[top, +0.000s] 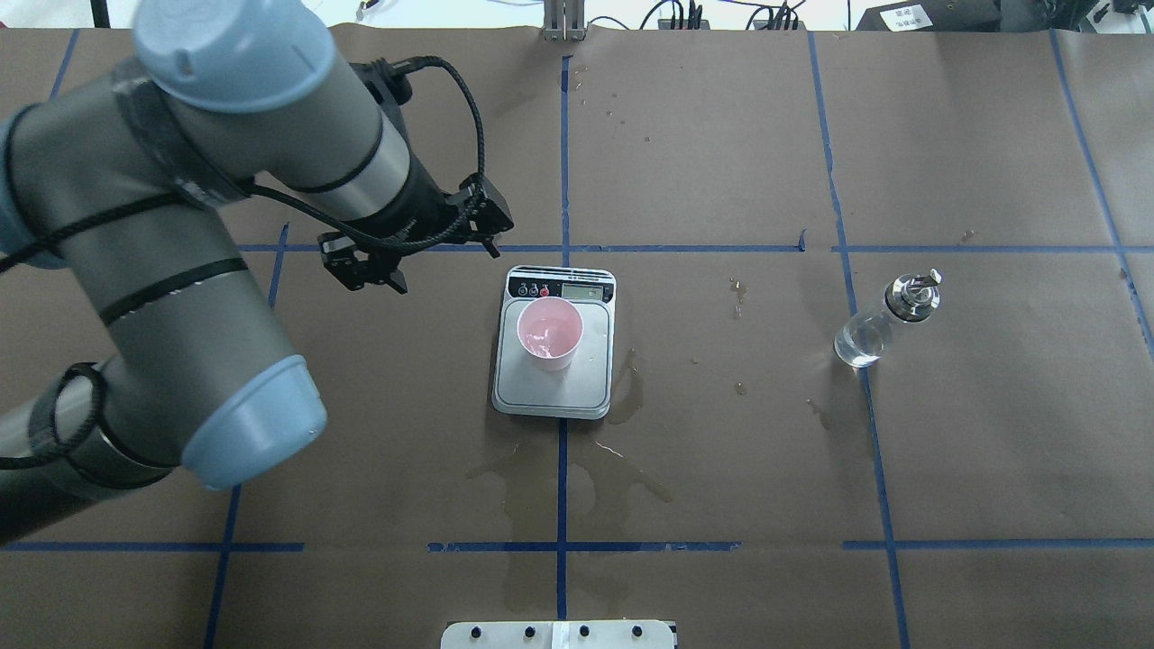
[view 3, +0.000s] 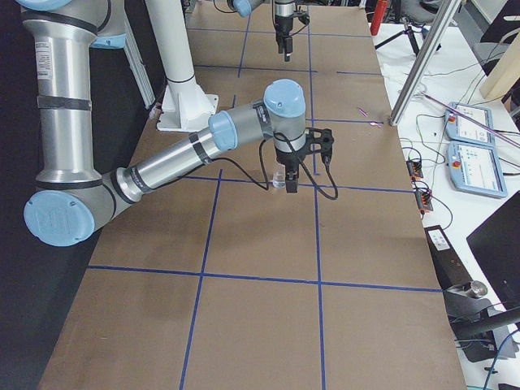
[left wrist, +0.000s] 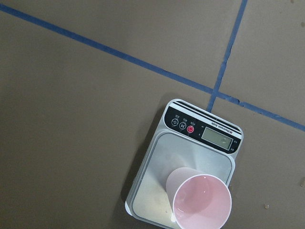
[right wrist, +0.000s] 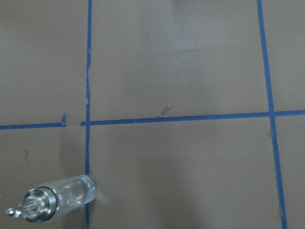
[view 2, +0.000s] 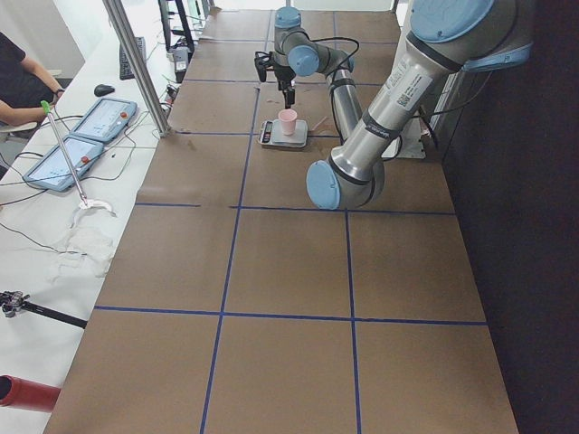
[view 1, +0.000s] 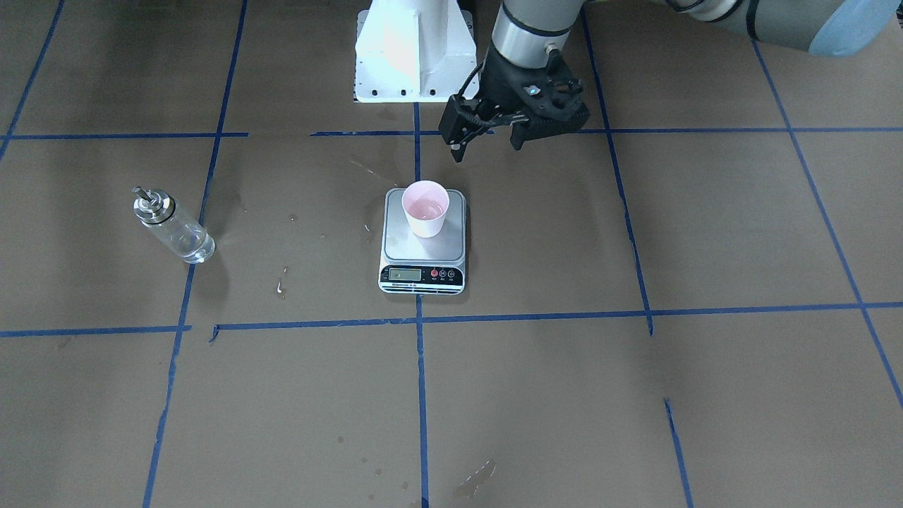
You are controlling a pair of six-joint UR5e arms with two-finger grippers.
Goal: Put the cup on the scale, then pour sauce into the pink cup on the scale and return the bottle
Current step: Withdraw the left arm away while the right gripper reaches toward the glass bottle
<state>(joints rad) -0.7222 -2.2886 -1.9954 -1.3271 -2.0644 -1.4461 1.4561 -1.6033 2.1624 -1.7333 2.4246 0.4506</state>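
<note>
From overhead, the cup (top: pixel 550 333), pale pink tapered plastic, stands on the scale (top: pixel 559 397). The scale is a flat rectangle of brushed steel with rounded corners and a black display strip. A shallow pool of clear sauce (top: pixel 539 338) glints pinkish inside the cup. The left gripper (top: pixel 371 273), black and blocky, hangs over matte brown paper (top: pixel 721 135) just left of the scale, holding nothing. Its fingers stand wide apart. The bottle (top: pixel 879 329), a clear glass cylinder with a silver collar and thin spout, stands well off to the right on a blue tape line (top: pixel 870 433). Dark wet blotches (top: pixel 577 487) stain the paper near the scale.

From across the table, the strip shows a grey LCD beside small round buttons.

From the right end, the right gripper (view 3: pixel 292 184) hangs near the bottle; I cannot tell its grip from here.

The left wrist camera looks down into the cup's round rim. The right wrist camera looks down on the bottle's shiny metal top.
</note>
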